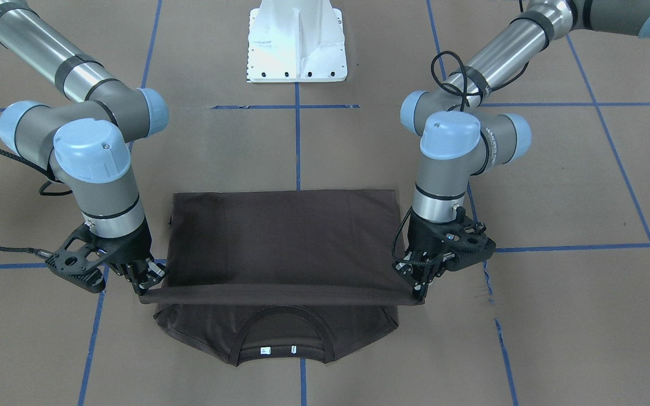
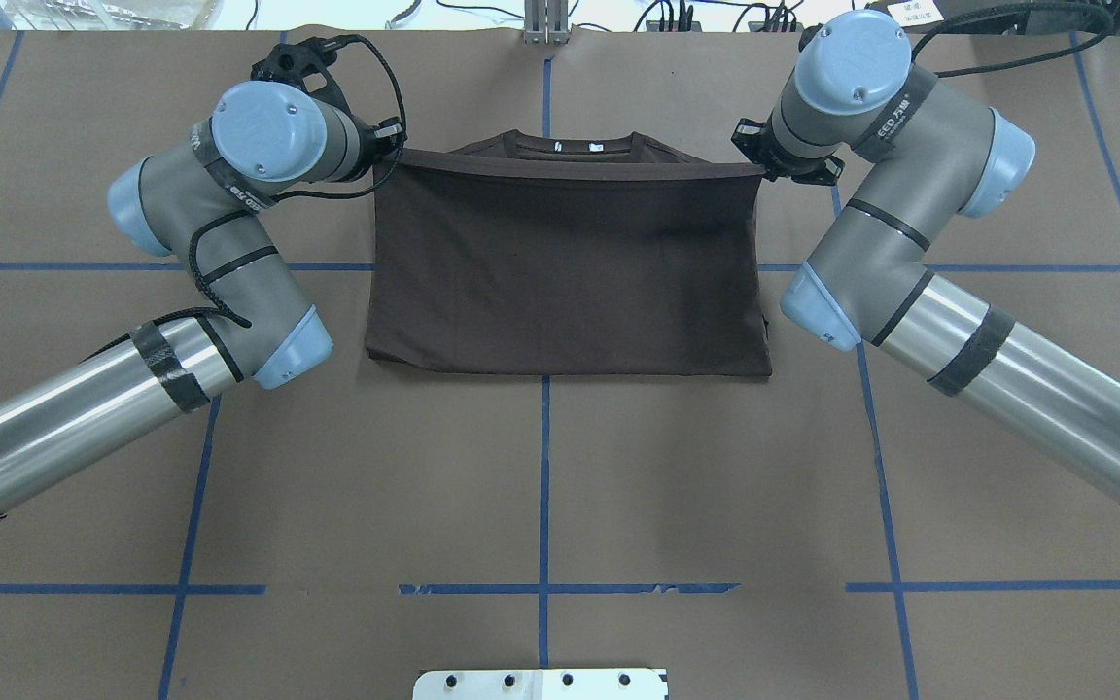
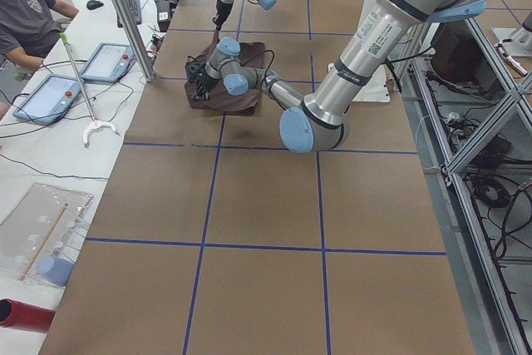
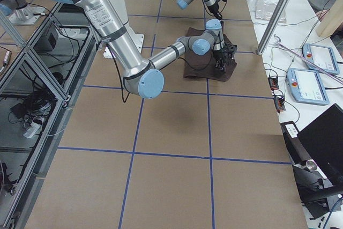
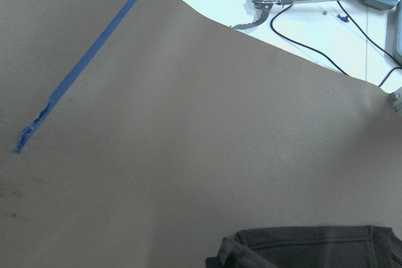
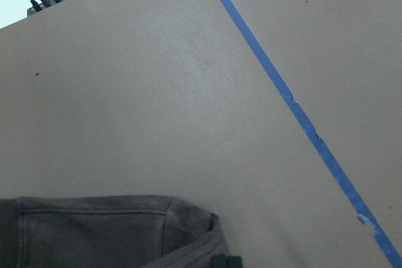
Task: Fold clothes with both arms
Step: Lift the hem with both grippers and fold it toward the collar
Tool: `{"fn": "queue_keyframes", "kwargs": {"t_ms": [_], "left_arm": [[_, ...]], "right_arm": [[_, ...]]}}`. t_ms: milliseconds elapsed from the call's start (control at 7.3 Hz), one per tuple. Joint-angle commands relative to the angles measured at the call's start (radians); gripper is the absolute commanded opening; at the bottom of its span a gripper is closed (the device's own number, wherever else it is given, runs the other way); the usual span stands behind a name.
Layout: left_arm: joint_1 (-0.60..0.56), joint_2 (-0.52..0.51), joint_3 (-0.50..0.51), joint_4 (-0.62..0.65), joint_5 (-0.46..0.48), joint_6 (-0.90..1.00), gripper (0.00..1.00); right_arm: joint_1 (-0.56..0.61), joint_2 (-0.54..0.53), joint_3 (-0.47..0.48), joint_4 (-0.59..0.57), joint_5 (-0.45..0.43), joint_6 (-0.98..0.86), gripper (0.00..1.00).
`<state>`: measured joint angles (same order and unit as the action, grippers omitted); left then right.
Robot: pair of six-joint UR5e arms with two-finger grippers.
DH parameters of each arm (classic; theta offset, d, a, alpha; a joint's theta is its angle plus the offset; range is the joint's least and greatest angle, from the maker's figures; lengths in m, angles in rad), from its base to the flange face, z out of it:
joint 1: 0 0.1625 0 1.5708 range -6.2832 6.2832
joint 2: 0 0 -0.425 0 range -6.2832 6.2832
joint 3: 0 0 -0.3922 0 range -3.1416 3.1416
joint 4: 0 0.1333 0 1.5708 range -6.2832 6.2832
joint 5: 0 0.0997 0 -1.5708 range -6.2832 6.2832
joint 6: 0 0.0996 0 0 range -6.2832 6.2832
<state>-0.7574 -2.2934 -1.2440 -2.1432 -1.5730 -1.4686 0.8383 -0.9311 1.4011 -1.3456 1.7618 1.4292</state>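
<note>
Holding shirt (image 1: 285, 237) hem (image 1: 280, 296) taut between left gripper (image 1: 420, 290) and right gripper (image 1: 143, 285), both pinched closed on its corners, just above collar (image 1: 285, 332). Judging fabric soft, light, droopy; best gripping at corners, under tension.

Bright, even overhead lighting with faint soft shadows on the table (image 2: 541, 467), white pedestal (image 1: 297, 45) overexposed, T-shirt (image 1: 285, 237) dark but sharp, side views bowed at edges.

white pedestal (image 1: 297, 45) stands on a brown table (image 1: 556, 180) gridded with blue tape (image 1: 297, 146).
</note>
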Motion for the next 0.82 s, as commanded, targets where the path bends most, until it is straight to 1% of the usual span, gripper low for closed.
{"fn": "queue_keyframes", "kwargs": {"t_ms": [0,137,274,411,548,685], "left_arm": [[0.001,-0.052,0.063,-0.023,-0.001,-0.001,0.04],[0.001,-0.058,0.063,-0.023,-0.002,-0.001,0.03],[0.001,-0.060,0.067,-0.023,-0.002,0.001,0.09],[0.001,-0.058,0.071,-0.023,-0.002,0.002,0.22],[0.001,-0.061,0.069,-0.023,-0.002,-0.001,0.25],[0.000,-0.060,0.067,-0.024,-0.004,-0.001,0.37]], "right_arm": [[-0.004,-0.008,-0.008,0.002,0.004,-0.001,0.00],[0.001,-0.009,-0.007,0.002,0.005,-0.028,0.00],[-0.002,-0.008,-0.007,0.002,0.005,-0.039,0.00],[-0.005,-0.008,-0.008,0.002,0.004,-0.038,0.00],[0.002,-0.014,-0.010,0.000,0.001,-0.049,0.00],[-0.005,-0.018,-0.019,0.002,-0.004,-0.043,0.00]]}}
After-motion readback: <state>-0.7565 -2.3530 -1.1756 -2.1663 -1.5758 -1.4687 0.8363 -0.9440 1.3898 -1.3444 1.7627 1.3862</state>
